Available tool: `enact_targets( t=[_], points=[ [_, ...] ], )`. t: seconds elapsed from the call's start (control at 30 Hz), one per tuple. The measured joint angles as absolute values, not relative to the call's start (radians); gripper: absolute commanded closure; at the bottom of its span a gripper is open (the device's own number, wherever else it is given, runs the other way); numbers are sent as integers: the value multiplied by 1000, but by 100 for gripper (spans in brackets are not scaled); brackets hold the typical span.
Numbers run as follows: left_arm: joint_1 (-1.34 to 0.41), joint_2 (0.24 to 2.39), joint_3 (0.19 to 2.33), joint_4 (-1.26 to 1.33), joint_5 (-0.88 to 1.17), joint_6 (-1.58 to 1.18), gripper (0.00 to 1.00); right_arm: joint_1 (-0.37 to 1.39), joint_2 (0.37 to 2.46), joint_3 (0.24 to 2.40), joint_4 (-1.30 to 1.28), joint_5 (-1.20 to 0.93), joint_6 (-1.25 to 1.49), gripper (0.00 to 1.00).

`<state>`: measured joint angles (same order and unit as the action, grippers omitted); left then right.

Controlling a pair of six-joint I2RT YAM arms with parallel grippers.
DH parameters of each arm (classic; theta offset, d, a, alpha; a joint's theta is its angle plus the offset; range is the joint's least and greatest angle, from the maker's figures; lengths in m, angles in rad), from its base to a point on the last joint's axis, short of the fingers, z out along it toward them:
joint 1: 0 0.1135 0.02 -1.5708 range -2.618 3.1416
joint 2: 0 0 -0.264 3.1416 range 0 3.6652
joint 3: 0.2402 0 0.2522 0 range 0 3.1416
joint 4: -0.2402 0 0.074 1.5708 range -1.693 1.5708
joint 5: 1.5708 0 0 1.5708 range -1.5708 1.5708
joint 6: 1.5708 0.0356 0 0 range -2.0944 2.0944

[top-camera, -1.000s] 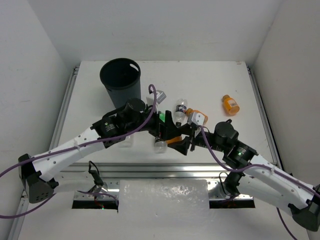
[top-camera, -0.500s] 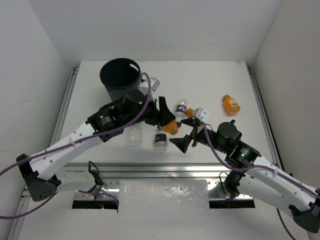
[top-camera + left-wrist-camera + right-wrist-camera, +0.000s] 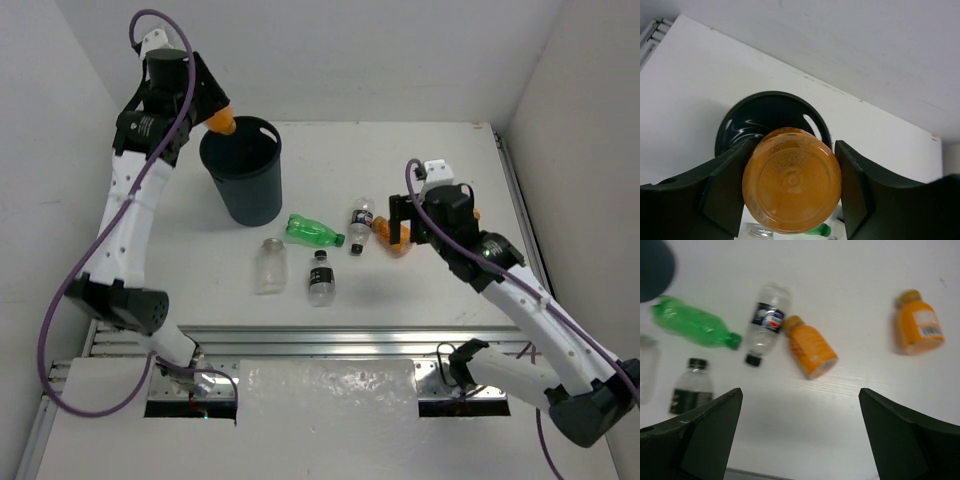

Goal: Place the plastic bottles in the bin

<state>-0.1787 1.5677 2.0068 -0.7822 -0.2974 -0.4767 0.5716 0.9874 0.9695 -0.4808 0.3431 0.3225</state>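
Observation:
My left gripper is raised at the far left and shut on an orange bottle, held over the bin. The left wrist view shows the bottle's round base between the fingers, with the bin's dark mouth below. My right gripper hangs open over a lying orange bottle, holding nothing. Also on the table lie a green bottle, a clear bottle with a label, a black-labelled bottle and a plain clear one.
Another orange bottle lies to the right, mostly hidden under the right arm in the top view. White walls close in the table on three sides. A metal rail runs along the near edge.
My left gripper shut on an orange bottle at mid-table and carried it up and left to above the bin. The right gripper opened wide and drew back to the right.

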Motion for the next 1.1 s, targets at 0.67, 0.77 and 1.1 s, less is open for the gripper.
enact_targets(
  t=[0.67, 0.77, 1.1],
  points=[
    [-97, 1230, 1518, -694, 11, -416, 0, 28, 1842, 1311, -614, 294, 64, 1],
    [-99, 1124, 1400, -654, 23, -392, 0, 15, 1896, 1322, -615, 321, 15, 1],
    [-100, 1184, 1274, -581, 130, -367, 0, -30, 1962, 1474, -590, 386, -84, 1]
  ],
)
